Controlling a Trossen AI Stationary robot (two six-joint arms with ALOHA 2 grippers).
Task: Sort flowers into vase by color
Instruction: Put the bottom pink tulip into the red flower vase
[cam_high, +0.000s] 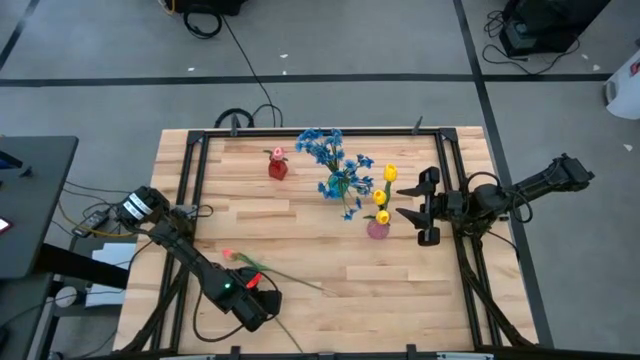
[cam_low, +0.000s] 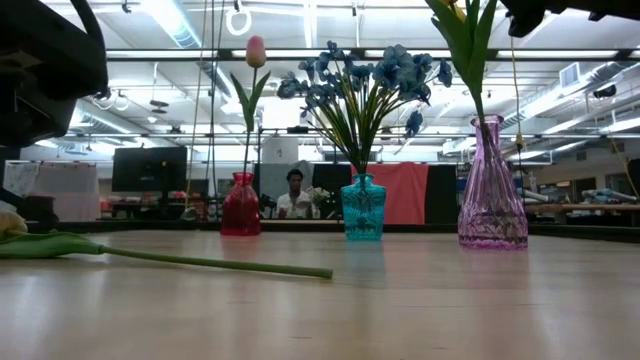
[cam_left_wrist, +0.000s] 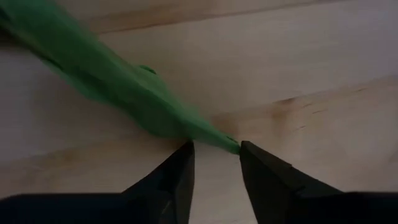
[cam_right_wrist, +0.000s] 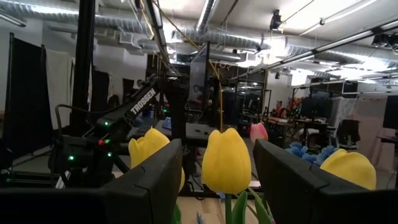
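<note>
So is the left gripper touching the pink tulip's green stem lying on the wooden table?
Cannot tell. In the left wrist view the left gripper has its fingers parted around a green leaf tip of the pink tulip, but contact isn't plain; the high view hides it.

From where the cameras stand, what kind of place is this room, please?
Probably a robotics lab or workshop. Exposed ducts and strip lights run under an open ceiling, cables trail over a grey floor, and monitors stand on benches behind the wooden table. A person sits far behind.

"TROSSEN" on the left arm (cam_right_wrist: 134, 106)
</note>
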